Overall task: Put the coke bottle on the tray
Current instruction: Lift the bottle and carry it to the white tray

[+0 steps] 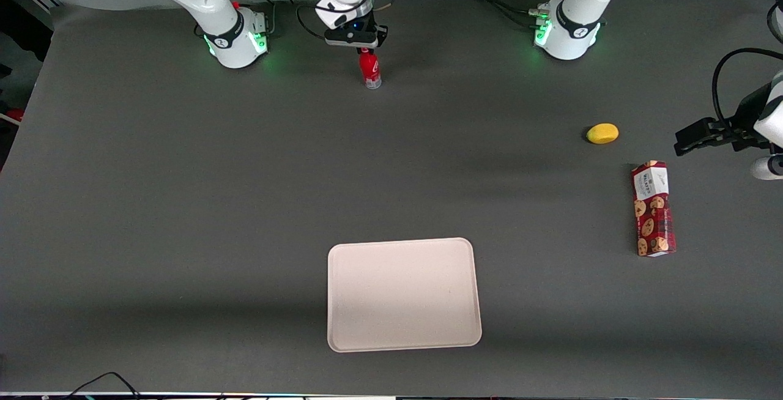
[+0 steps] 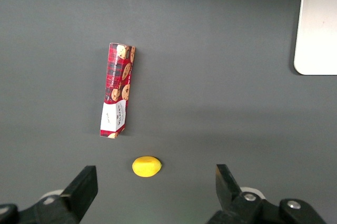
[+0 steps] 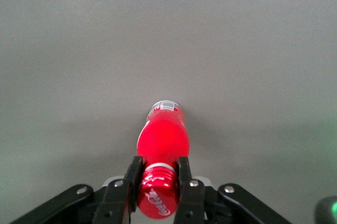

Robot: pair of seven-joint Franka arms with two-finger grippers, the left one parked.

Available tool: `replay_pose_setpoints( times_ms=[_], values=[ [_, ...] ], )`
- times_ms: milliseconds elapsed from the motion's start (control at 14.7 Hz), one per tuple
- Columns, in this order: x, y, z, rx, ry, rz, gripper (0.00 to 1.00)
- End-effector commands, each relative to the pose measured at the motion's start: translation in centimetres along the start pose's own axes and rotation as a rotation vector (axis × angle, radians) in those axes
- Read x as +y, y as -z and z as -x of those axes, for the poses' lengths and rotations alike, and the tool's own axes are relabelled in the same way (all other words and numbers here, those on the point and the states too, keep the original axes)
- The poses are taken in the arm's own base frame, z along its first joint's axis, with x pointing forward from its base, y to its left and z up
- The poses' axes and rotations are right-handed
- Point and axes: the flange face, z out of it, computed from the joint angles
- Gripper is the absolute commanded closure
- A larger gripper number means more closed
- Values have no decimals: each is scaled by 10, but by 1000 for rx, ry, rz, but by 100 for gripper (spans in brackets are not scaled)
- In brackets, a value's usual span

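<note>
The coke bottle (image 1: 370, 70) is small, slim and red with a red cap and a clear base. It stands upright on the dark table, far from the front camera, between the two arm bases. My gripper (image 1: 366, 51) is directly above it, shut on its neck just under the cap. In the right wrist view the gripper (image 3: 159, 174) has one black finger (image 3: 132, 174) pressed on each side of the bottle (image 3: 163, 137) below its cap. The tray (image 1: 404, 293) is large, flat and pale beige-pink, near the front edge and much nearer the camera than the bottle. Its corner shows in the left wrist view (image 2: 316, 23).
A yellow lemon-like object (image 1: 602, 133) and a red patterned cookie box (image 1: 653, 209) lie toward the parked arm's end of the table; both show in the left wrist view, the lemon (image 2: 146, 166) and the box (image 2: 118, 89). Two white arm bases stand at the table's edge farthest from the camera.
</note>
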Motion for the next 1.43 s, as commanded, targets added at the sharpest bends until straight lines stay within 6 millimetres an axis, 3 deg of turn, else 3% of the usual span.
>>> replay_pose_setpoints(
  times_ms=[0, 272, 612, 748, 951, 1155, 1359],
  values=[
    [-15, 41, -24, 11, -25, -67, 100],
    [-30, 132, -75, -4, 19, -78, 100],
    [-35, 259, -162, 20, 31, -72, 100],
    [-34, 299, -189, 45, 37, -62, 100],
    [-19, 320, -250, 86, 51, -53, 100],
    [6, 302, -331, 77, 76, -51, 100],
    [10, 274, -402, 104, 112, -41, 100]
  ],
)
